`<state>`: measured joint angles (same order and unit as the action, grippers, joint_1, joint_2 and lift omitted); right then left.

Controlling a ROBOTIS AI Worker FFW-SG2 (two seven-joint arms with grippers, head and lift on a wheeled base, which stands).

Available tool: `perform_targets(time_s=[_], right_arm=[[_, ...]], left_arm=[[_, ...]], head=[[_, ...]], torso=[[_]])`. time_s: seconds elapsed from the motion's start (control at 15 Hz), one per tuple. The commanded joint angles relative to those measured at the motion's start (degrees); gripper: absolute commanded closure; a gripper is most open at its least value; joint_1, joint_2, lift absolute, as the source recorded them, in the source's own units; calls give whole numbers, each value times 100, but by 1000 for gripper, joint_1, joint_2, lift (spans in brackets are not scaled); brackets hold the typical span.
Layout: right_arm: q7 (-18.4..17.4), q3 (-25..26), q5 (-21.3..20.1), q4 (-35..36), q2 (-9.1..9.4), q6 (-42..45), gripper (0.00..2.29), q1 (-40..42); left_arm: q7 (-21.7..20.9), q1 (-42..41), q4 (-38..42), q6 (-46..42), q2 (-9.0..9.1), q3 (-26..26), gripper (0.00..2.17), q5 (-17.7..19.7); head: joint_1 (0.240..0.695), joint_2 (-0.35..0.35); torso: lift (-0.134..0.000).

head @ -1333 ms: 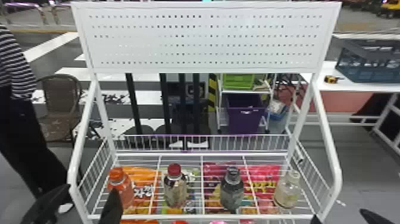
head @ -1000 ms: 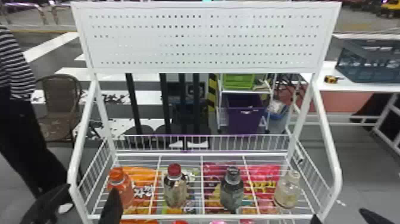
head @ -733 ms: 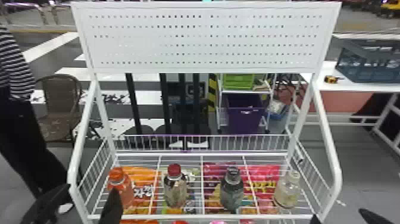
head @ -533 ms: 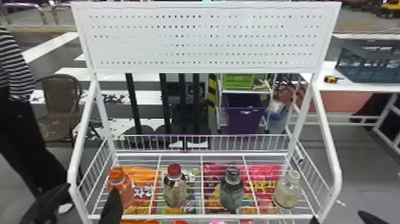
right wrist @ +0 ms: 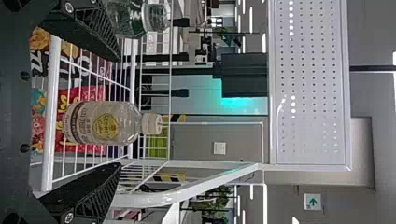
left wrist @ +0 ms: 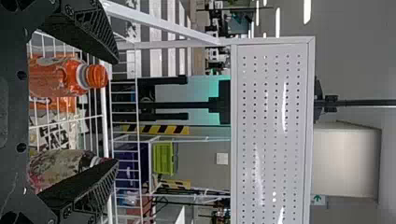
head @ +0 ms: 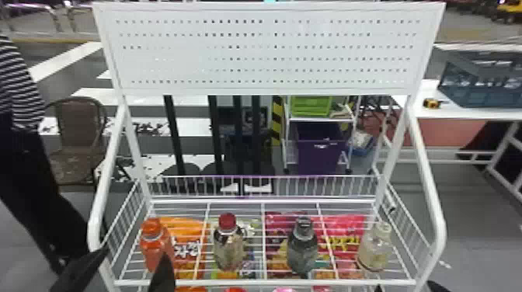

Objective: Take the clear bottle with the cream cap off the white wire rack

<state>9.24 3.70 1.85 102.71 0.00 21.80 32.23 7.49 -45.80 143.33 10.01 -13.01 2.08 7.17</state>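
Near the front right corner of the white wire rack [head: 264, 283]: clear bottle with the cream cap [head: 373, 252], upright on the wires, yellow emblem on its label.
Right gripper [head: 404, 286]: just before the front edge, near that corner; its two flat black fingers stand wide apart, holding nothing; in the right wrist view the clear bottle shows in the gap, touching neither.
Left gripper [head: 136, 253]: near the front left corner; fingers well spread, empty.
Along the front edge, left to right: orange bottle with an orange cap [head: 155, 246], clear patterned bottle with a dark red cap [head: 228, 248], dark grey bottle with a black cap [head: 302, 246], all upright and apart.
Below the wires: colourful snack bags [head: 188, 248].
Above the back edge: white perforated panel [head: 268, 52].
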Motion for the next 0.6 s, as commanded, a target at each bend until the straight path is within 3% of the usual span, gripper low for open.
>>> perform_targets(time_s=[0.0,0.27,0.4,0.53], right_arm=[[-133,-106,-105,-787,5,144,90,-630],[-616,-335,-185,-1648,5,127,90,-1413],[-722,-344,-211,-1947,5,92,90,-1676],[-862,-335,-220,-2193,5,21,90,-1905]], left_arm=[[7,18,64,296,-26,82,134,-40],[16,0,204,577,-26,153,134,-251],[77,-26,231,647,-26,249,134,-603],[77,-26,213,700,-26,258,134,-621]], head=[[499,0],[499,0],[499,0],[499,0]], torso=[[0],[0],[0],[0]])
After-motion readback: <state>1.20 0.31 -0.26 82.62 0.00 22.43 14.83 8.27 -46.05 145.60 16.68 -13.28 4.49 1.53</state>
